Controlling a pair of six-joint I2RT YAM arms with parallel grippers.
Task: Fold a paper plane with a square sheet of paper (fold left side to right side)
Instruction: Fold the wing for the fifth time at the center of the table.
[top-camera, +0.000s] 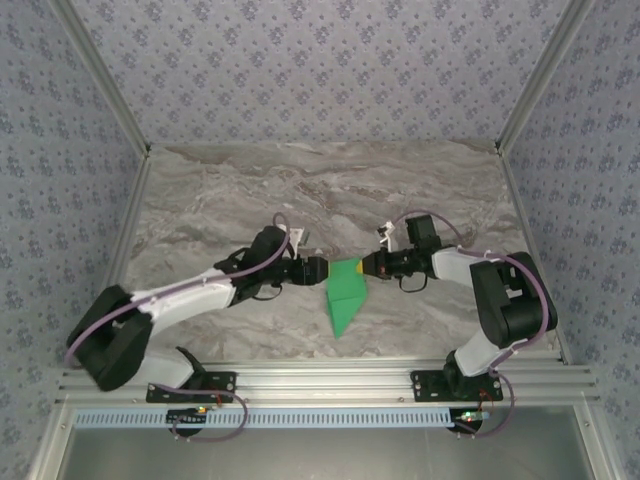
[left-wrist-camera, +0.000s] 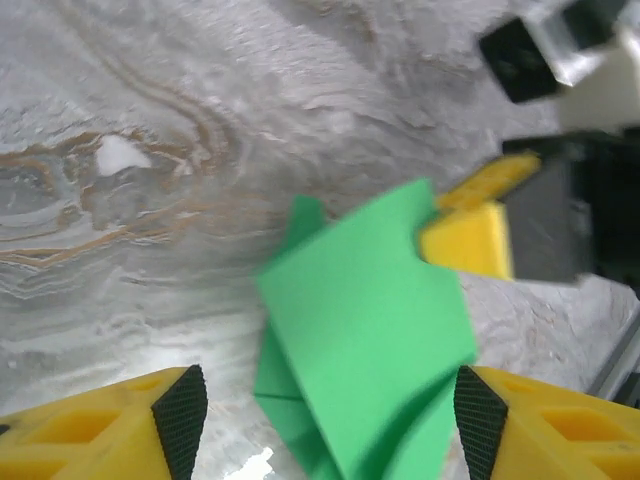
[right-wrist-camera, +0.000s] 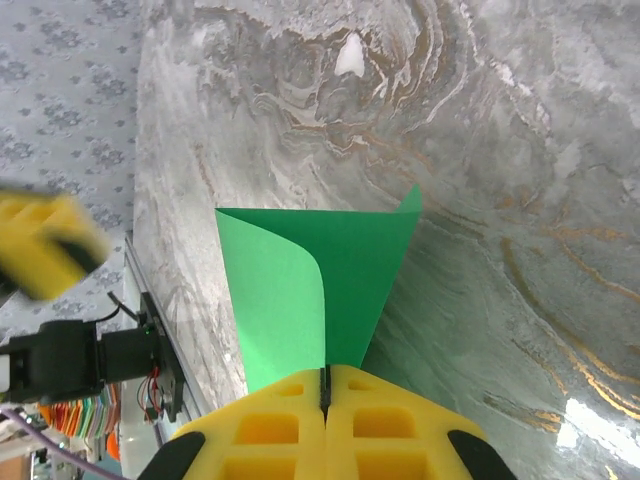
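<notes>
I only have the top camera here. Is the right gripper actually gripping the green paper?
Observer: Yes. In the right wrist view the right gripper is shut on the edge of the square sheet of paper.
Operator: And the left one?
Observer: The left gripper is open, off to the side of the paper.
Operator: Is the fold lying flat?
Observer: No, one layer curls up in a loose curve.

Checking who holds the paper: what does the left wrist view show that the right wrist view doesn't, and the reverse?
Left wrist: the left gripper open, the paper lying beyond its jaws. Right wrist: the right gripper shut on the paper's edge, one flap curling up. Both: the green paper, the marble table and the other arm's yellow fingers.
</notes>
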